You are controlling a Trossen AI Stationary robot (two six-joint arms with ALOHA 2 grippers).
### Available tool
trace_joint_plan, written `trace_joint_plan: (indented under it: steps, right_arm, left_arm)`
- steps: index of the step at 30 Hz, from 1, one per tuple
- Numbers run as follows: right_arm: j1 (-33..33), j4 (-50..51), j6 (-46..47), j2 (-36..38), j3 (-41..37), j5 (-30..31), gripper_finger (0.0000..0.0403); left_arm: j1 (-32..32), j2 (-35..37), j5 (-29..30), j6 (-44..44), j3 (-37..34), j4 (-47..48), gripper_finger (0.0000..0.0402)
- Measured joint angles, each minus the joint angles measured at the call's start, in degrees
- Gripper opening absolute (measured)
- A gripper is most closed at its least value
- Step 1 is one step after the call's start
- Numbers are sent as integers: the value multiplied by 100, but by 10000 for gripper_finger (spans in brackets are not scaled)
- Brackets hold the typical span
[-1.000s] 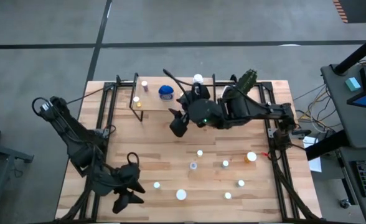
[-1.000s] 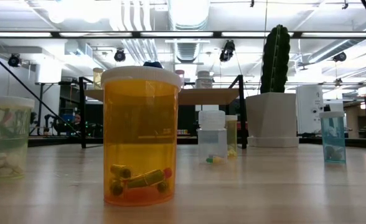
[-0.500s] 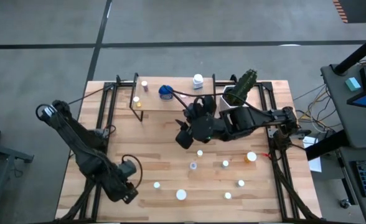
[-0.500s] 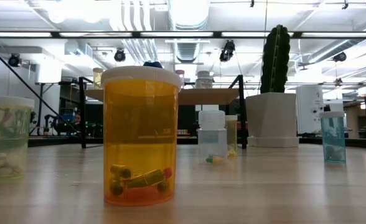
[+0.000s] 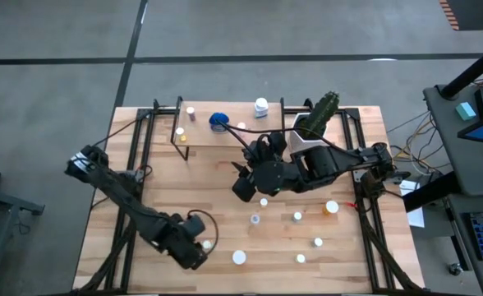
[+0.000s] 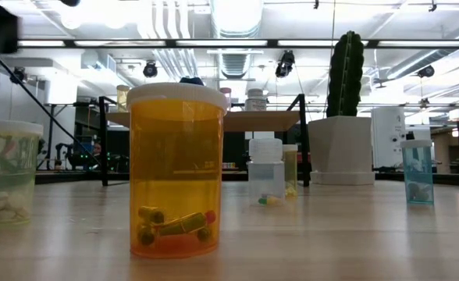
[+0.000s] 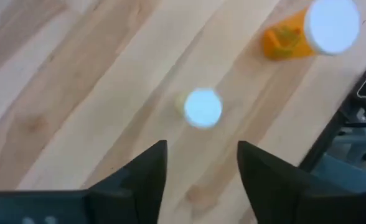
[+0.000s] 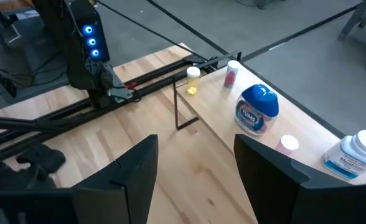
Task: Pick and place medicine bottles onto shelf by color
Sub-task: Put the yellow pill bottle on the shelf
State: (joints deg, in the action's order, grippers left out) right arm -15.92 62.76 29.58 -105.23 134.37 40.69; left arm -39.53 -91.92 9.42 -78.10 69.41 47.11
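The low light-wood shelf on black legs (image 5: pixel 225 131) at the back of the desk already holds a few bottles, one of them a big blue-capped bottle (image 8: pixel 256 108). About seven small white-capped bottles (image 5: pixel 297 216) still stand on the front of the wooden desk (image 5: pixel 192 189).

The left tool (image 7: pixel 201 165) hangs open and empty just above a small white-capped bottle (image 7: pixel 201 107) near the front edge. The right tool (image 8: pixel 195 163) is open and empty mid-desk, with clear room around it.

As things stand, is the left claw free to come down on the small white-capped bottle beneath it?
Probably yes: the left claw is open above the small white-capped bottle, with bare wood around it; the orange bottle stands well apart.
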Motion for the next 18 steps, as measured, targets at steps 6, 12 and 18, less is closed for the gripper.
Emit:
trace_joint_plan:
  steps: [6,12,18]
  right_arm:
    - [2,2,0,-2,-23,0,201]
    - [4,7,-1,-4,-87,0,201]
    - [4,11,3,-9,-191,0,201]
  left_arm:
    - [207,-155,20,499,-11,-241,220]
    - [229,-155,174,496,-138,-322,224]
    - [229,-178,305,192,-310,-346,224]
